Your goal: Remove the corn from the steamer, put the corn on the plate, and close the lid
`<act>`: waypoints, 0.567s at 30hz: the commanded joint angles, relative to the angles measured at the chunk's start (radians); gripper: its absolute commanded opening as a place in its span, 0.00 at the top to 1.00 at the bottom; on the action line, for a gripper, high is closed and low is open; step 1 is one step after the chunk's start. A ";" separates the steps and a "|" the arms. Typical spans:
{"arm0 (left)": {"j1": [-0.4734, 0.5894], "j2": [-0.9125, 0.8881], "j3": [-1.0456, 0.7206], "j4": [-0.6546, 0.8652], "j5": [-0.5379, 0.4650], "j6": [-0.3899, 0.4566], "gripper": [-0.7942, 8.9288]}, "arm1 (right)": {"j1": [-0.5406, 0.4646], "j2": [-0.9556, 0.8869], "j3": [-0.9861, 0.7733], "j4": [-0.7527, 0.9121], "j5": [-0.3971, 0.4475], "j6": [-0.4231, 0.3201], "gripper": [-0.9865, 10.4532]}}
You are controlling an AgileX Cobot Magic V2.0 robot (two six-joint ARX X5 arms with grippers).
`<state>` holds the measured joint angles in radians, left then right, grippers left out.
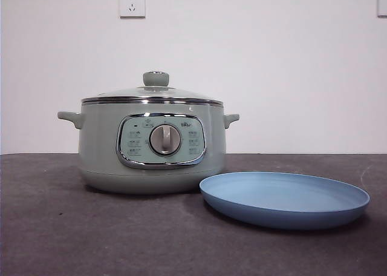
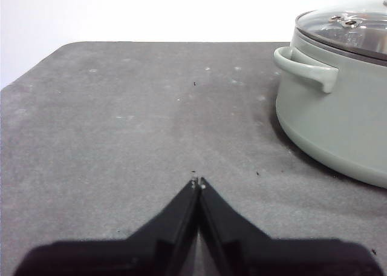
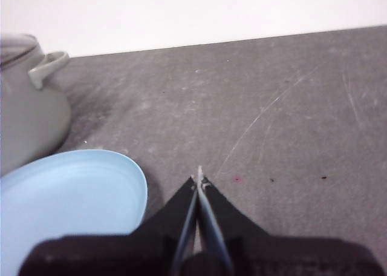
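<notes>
The pale green steamer [image 1: 151, 149] stands on the dark table, left of centre, with its glass lid [image 1: 154, 93] on it and the green knob on top. The corn is hidden. The light-blue plate [image 1: 284, 198] lies empty in front of it to the right. My left gripper [image 2: 198, 182] is shut and empty over the table beside the steamer [image 2: 338, 106], whose lid [image 2: 347, 28] shows. My right gripper [image 3: 199, 179] is shut and empty beside the plate [image 3: 66, 203], with the steamer [image 3: 27, 100] further off. Neither gripper shows in the front view.
The dark grey table [image 1: 60, 233] runs up to a white wall with a socket [image 1: 132, 3]. The steamer's side handles [image 1: 71, 117] stick out on both sides.
</notes>
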<state>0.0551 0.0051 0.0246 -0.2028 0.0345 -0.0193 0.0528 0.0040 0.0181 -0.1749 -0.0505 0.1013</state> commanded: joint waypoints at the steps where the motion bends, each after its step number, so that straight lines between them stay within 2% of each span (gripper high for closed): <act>1: -0.001 -0.002 -0.010 0.010 0.028 -0.036 0.92 | 0.000 -0.003 -0.012 0.015 -0.003 0.092 0.91; 8: -0.002 -0.002 0.064 0.014 0.163 -0.140 0.92 | 0.002 0.009 0.053 0.040 -0.088 0.237 0.92; 13: -0.003 0.008 0.181 -0.010 0.186 -0.217 0.92 | 0.002 0.076 0.159 0.034 -0.163 0.253 0.92; 17: -0.003 0.048 0.280 -0.042 0.219 -0.222 0.92 | 0.002 0.175 0.283 -0.010 -0.236 0.253 0.92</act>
<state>0.0547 0.0486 0.2935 -0.2432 0.2420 -0.2226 0.0528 0.1593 0.2718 -0.1844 -0.2710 0.3435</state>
